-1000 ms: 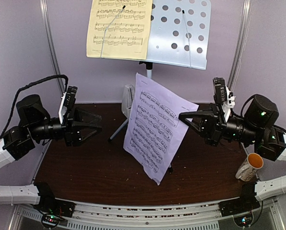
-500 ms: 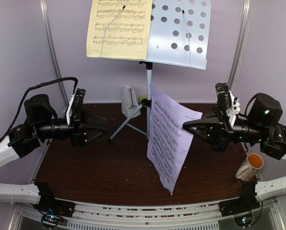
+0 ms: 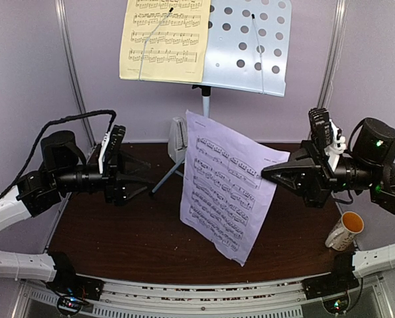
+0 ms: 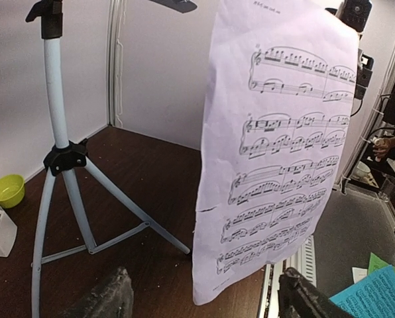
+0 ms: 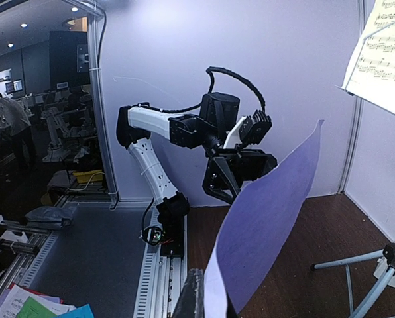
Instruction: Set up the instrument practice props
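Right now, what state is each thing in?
Music stand: standing, legs unfolded.
Yellow sheet: on the stand.
Lilac sheet: held in air, off the stand.
Right gripper: shut on lilac sheet.
Left gripper: open, empty.
Metronome: upright.
Mug: upright.
Green bowl: upright.

Metronome (image 3: 176, 140) half hidden behind lilac sheet (image 3: 230, 189); stand (image 3: 250, 46) top cropped.

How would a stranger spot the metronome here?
Start at the tall music stand at the back of the table. Left of its tripod, near the wall, sits the metronome: a small white pyramid, unlike the round green bowl beside it.
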Controlling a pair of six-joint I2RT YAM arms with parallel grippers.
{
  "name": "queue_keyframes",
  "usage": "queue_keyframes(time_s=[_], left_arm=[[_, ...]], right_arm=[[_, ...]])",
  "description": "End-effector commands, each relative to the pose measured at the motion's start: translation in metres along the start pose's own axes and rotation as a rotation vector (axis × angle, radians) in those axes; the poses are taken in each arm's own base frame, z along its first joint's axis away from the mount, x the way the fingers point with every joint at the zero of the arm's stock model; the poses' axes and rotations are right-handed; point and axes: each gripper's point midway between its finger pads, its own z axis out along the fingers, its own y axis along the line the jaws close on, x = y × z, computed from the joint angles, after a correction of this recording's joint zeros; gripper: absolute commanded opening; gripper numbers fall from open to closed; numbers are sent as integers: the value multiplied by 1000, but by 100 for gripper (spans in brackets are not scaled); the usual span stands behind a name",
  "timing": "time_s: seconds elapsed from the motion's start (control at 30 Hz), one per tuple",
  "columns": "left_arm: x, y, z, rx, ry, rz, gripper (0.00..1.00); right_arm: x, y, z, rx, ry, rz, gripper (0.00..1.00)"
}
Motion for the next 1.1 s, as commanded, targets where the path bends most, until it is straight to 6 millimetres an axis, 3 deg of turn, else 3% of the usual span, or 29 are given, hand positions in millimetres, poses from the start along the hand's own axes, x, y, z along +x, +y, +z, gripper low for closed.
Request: queue_keyframes(time_s=[0.0, 0.3, 0.5, 0.63, 0.73, 0.9, 1.07], left_arm=[[-5, -3, 9, 32, -37, 43, 78], [-10, -13, 36, 131, -49, 71, 78], [-11, -35, 56, 240, -56, 81, 73], [-15, -51, 61, 295, -69, 85, 57], [-27, -58, 58, 310, -120, 81, 34], [-57, -63, 47, 288, -208, 96, 1], [-95, -65, 42, 250, -270, 100, 0]], right_arm=[[-13, 7, -5, -23, -10, -35, 0], [-21, 8, -10, -16, -9, -61, 0], [-27, 3, -16, 25, -21, -82, 0], [-30, -1, -20, 65, -29, -96, 0], [-32, -5, -24, 98, -42, -106, 0], [-32, -29, -32, 249, -47, -108, 0], [-45, -59, -47, 446, -92, -108, 3]])
